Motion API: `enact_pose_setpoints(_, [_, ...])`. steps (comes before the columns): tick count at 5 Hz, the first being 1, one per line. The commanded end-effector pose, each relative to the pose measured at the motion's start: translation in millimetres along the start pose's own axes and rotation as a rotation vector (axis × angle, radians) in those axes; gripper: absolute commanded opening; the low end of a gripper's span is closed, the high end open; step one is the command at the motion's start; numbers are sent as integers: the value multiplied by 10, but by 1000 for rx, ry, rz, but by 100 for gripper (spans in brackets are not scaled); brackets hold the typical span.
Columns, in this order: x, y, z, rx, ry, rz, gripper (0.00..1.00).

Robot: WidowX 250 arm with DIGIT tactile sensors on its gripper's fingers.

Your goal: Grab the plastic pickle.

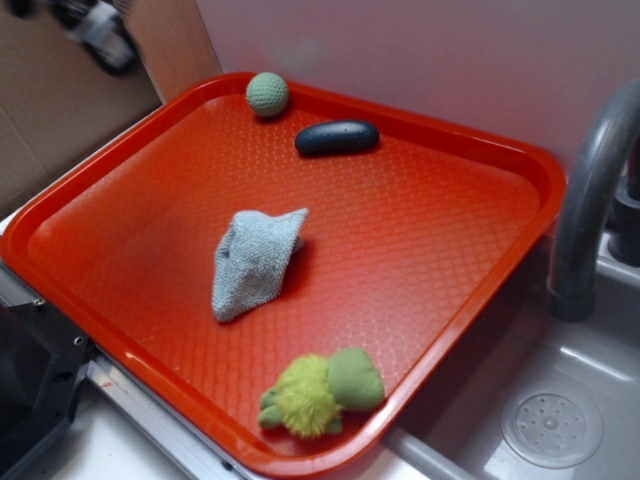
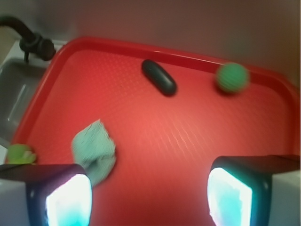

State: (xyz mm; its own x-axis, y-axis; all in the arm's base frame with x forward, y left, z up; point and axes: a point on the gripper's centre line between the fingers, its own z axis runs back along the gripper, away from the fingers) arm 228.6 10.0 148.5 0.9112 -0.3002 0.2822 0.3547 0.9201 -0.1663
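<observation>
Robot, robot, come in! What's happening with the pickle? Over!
Gripper open, fingers empty, above the tray. Pickle lying free near the far rim. Nothing in the way; ball sits beside it.

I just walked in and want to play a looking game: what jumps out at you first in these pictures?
The big bright red tray fills nearly the whole scene, beside a grey sink. At its far edge lies the shiny dark plastic pickle, with a light green knitted ball near it. A crumpled pale blue cloth sits mid-tray, a fuzzy yellow-green plush toy rests at the near rim, and the open gripper hangs above.
</observation>
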Motion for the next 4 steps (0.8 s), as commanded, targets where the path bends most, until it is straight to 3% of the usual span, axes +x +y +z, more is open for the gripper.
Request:
enact_pose_setpoints(1, [412, 34, -584, 151, 15, -217, 100])
enact_pose_setpoints(2, [467, 137, -781, 226, 0, -189, 100])
enact_pose_setpoints(3, [638, 220, -902, 209, -35, -173, 100])
enact_pose_setpoints(4, [759, 217, -1120, 220, -62, -277, 100])
